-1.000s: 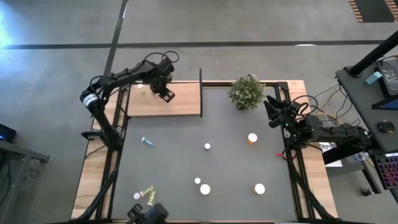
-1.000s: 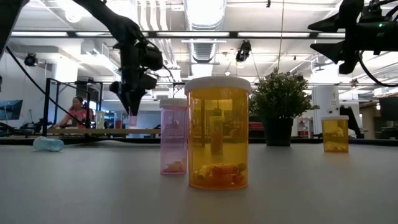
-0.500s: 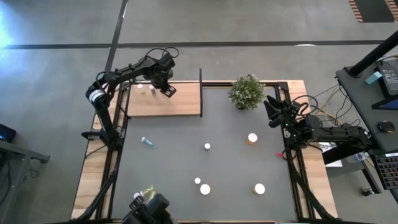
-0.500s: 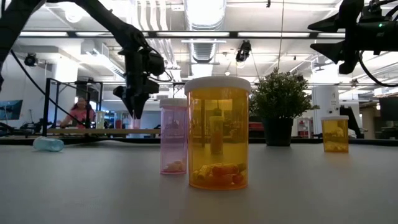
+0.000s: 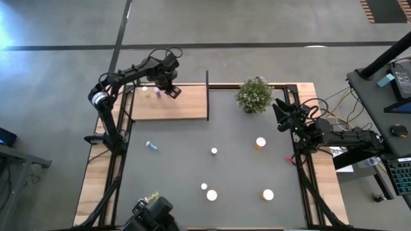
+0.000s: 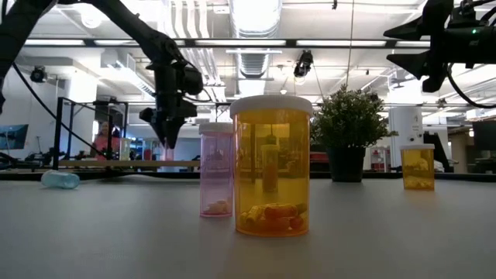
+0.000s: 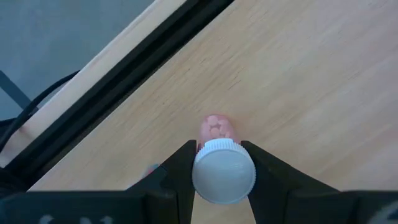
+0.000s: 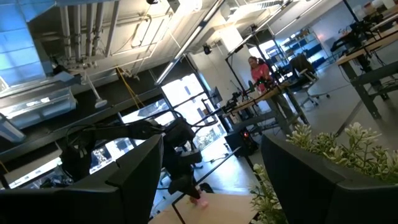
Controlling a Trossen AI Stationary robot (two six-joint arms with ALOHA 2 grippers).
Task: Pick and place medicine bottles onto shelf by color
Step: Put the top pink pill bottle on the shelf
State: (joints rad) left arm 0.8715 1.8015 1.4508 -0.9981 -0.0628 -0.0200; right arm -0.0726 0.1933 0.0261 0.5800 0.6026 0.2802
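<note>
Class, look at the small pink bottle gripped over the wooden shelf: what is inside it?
Through the pink bottle a few pale pills show near its base. Its white cap and the left pincer cover the rest.

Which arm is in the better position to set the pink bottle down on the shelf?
The left. The left gripper is shut on the pink bottle, directly over the shelf. The right gripper is open beside the potted plant, away from the shelf.
</note>
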